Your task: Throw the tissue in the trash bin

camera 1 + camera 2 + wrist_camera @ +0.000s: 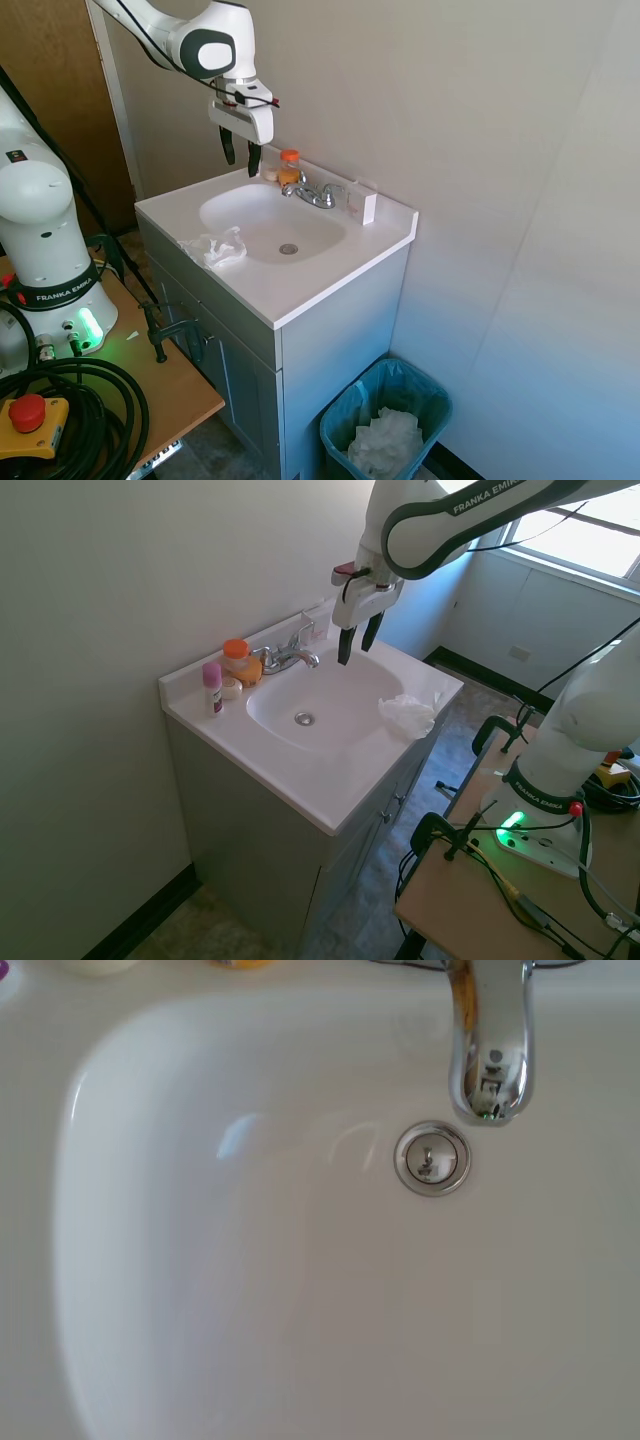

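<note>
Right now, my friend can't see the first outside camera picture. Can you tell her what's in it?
A white robot arm's open gripper hangs above a white sink, holding nothing. A crumpled white tissue lies on the counter at the basin's front edge. On the floor beside the cabinet stands a trash bin with a teal bag, white paper inside.

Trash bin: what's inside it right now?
The trash bin has a teal liner holding a heap of crumpled white paper. Anything beneath that heap is hidden; the tissue is on the sink counter.
</note>
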You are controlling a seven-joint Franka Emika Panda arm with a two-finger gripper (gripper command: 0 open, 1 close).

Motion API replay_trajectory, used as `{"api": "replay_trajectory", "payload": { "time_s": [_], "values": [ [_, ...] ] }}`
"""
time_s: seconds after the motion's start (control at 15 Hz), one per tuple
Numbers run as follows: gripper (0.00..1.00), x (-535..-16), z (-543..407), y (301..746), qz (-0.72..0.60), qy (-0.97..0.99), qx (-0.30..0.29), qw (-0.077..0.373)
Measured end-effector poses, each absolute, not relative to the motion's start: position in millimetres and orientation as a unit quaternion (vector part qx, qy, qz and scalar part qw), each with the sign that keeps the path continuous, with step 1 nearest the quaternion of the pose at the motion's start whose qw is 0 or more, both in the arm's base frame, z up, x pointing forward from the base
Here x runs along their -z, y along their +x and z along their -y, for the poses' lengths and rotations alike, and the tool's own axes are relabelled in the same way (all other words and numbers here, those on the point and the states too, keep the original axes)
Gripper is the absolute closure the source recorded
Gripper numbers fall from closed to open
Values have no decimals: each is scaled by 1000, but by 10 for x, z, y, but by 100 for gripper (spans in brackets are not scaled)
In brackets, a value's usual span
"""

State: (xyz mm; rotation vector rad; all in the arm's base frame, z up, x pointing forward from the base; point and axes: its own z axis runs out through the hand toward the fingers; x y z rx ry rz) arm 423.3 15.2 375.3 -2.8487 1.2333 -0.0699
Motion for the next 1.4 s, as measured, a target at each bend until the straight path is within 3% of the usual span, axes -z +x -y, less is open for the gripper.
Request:
{"api": "replay_trajectory", "payload": {
  "time_s": [0.33,0.6,0.8,1.13,1.4],
  "values": [
    [0,-3746,-145,4188,-399,-917,16,-1],
    [0,-3768,136,3826,-423,-905,18,-31],
    [0,-3652,371,3487,-430,-901,-4,-61],
    [0,-3534,613,3403,-418,-904,-38,-85],
    [0,-3140,639,3427,-404,-906,-85,-93]
  ]
}}
